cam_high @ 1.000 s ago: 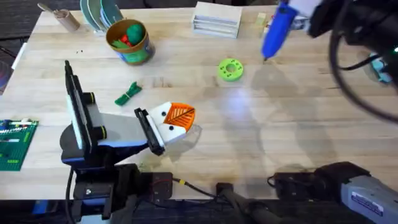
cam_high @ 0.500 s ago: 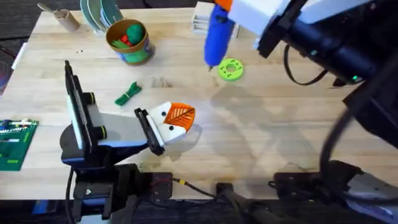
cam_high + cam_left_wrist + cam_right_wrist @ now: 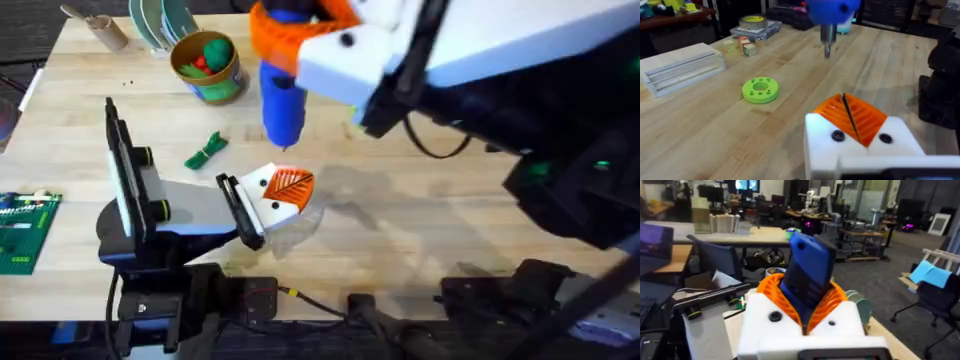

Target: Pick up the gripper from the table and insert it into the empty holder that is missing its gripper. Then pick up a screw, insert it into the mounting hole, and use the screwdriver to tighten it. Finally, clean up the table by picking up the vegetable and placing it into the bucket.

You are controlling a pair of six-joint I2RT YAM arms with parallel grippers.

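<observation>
My right gripper [image 3: 300, 35] is shut on the blue screwdriver [image 3: 281, 100], which hangs tip down just beyond my left gripper [image 3: 288, 187]. From the right wrist, the screwdriver [image 3: 807, 275] sits clamped between orange pads. My left gripper [image 3: 850, 112] is shut, its two orange ribbed pads pressed together on white bases, each base with a dark screw spot [image 3: 838, 135]. The screwdriver's tip [image 3: 827, 47] hovers above the wood past it. No loose gripper or empty holder is in view. The green vegetable [image 3: 206, 151] lies left of the pads. The bucket [image 3: 218, 90] stands at the back left.
A green ring disc [image 3: 760, 90] lies beyond the left gripper, with a white box [image 3: 682, 67], small blocks [image 3: 745, 47] and a tape roll [image 3: 752, 22] farther back. A green brick plate [image 3: 25, 230] sits at the left edge. Plates [image 3: 160, 20] stand behind the bucket.
The right arm has swung left and nearer with the screwdriver, from the far right corner to just beyond the left gripper. The left arm has stayed put.
</observation>
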